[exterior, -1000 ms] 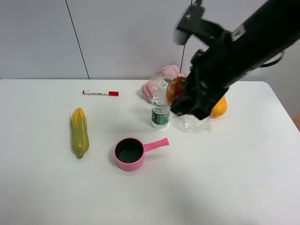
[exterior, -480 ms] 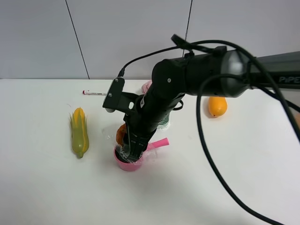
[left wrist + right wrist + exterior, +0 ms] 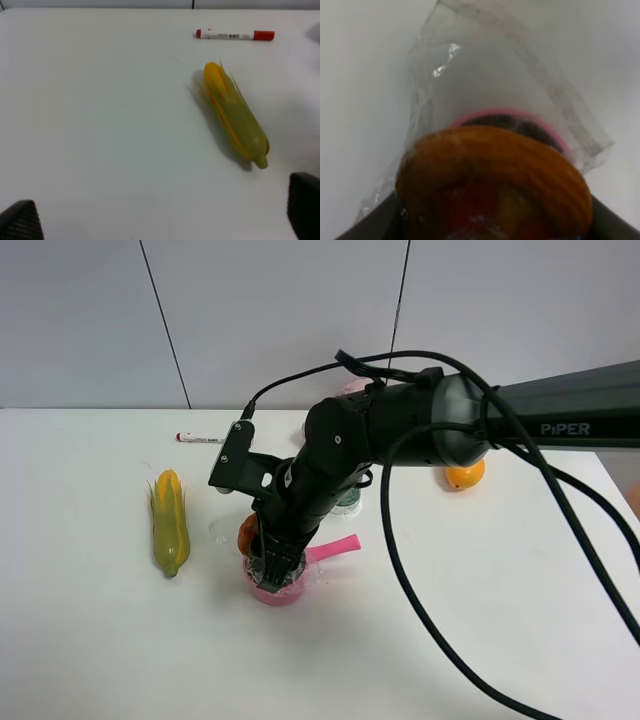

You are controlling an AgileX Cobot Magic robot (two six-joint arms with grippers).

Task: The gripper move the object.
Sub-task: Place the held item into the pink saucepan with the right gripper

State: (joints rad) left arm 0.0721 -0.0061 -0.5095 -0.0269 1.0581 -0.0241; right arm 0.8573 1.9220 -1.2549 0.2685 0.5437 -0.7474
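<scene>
Right gripper [image 3: 271, 568] clamping wrapped pastry [image 3: 492, 185] over pink saucepan [image 3: 335, 546], lower centre of exterior frame; contact with pan unclear. We are flagging risks: loose plastic catching on rim, pastry dropping off-centre and rolling out, jaws nudging and tipping pan.

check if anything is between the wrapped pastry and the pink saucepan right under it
Nothing visible. The right gripper holds the pastry just above the pink saucepan. Only the pastry's own clear wrapper trails across the saucepan's opening in the right wrist view.
</scene>
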